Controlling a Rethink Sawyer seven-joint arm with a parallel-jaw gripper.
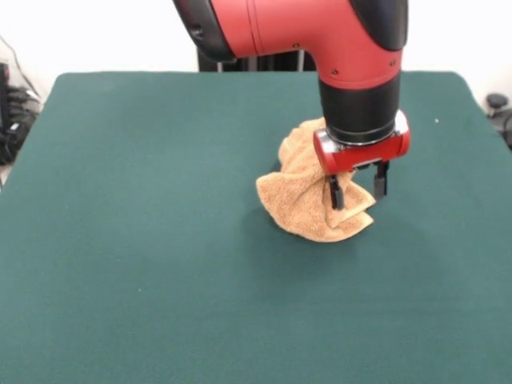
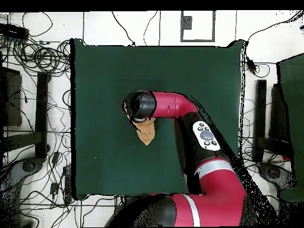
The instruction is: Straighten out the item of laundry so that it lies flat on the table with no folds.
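The tan-orange towel (image 1: 300, 200) lies crumpled in a folded heap right of the middle of the green table (image 1: 144, 240). My gripper (image 1: 358, 188) hangs straight down over the heap's right part, with its two dark fingers apart. One finger (image 1: 335, 193) shows in front of the cloth and the other stands just past the cloth's right edge. No cloth is pinched between them. In the overhead view only a small part of the towel (image 2: 146, 133) shows from under my wrist, which hides the gripper.
My red arm (image 2: 178, 110) reaches over the table from the base side in the overhead view. Cables and stands (image 2: 35, 119) lie on the floor around the table (image 2: 107, 77).
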